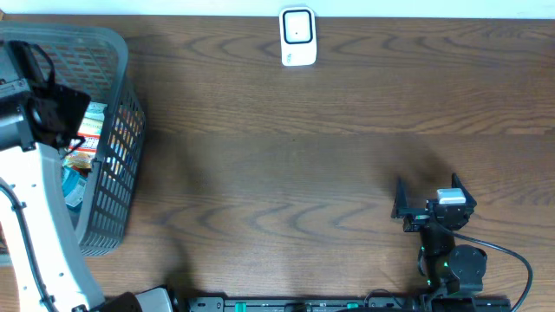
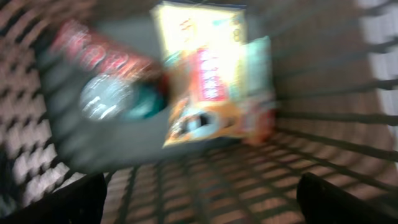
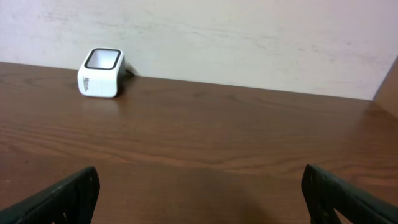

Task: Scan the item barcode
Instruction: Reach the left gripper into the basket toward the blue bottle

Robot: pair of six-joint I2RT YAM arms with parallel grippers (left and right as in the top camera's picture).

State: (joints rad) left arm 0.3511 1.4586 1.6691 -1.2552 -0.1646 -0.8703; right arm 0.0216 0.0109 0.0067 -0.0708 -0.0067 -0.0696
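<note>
Several packaged items lie in the grey mesh basket [image 1: 121, 78] at the table's left edge. The left wrist view is blurred. It shows a yellow-and-orange snack packet [image 2: 208, 81], a red packet [image 2: 102, 53] and a round silvery-teal item [image 2: 112, 99] on the basket floor. My left gripper [image 2: 202, 202] hangs open over the basket, above the items and touching none. The white barcode scanner [image 1: 297, 36] stands at the far middle of the table and also shows as the scanner [image 3: 101, 73] in the right wrist view. My right gripper [image 1: 427, 195] rests open and empty near the front right.
The basket's mesh walls [image 2: 336, 118] lie below my left gripper. A pale wall [image 3: 249, 37] rises behind the scanner. Brown wooden table [image 1: 286, 173] stretches between the basket and the right arm.
</note>
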